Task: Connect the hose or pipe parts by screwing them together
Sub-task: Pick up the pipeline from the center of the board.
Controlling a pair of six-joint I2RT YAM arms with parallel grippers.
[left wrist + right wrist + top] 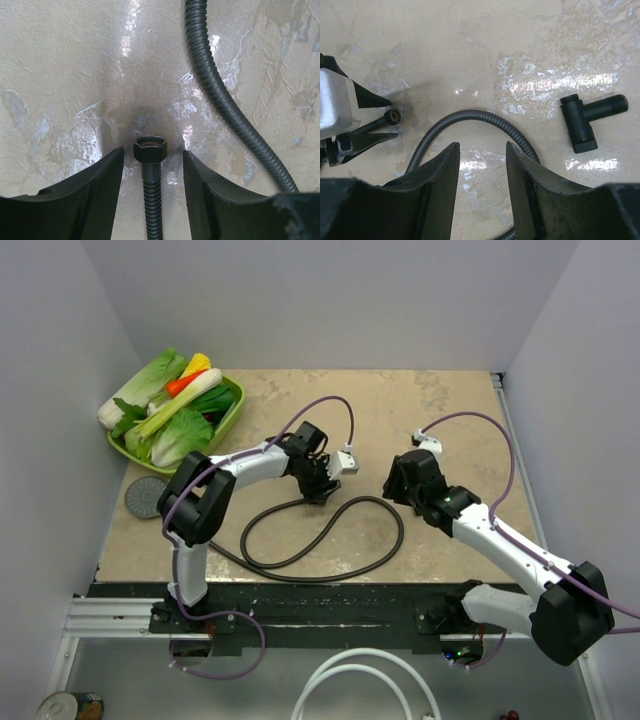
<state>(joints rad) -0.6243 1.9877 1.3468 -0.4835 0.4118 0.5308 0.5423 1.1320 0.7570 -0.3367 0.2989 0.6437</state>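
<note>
L wrist cam: left gripper (152,153) fingers spread, end nut (150,148) of hose (215,85) sits between them w/ a gap each side, not pinched. R wrist cam only: T-fitting (585,120) lies on tabletop (420,50), off to one side of right gripper (481,146); its fingers are also apart, gripping nothing. Top cam alone shows shower-head disc (147,496) at table's left edge, well apart from both grippers, near veg tray (232,405).

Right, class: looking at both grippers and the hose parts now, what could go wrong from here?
1. The open left gripper flanks the hose nut without touching it; closing off-centre could nudge it aside or pinch the ribbed hose instead.
2. The T-shaped fitting lies flat beside the open right gripper, with a hose loop on the table below it; reaching over might drag the hose.
</note>
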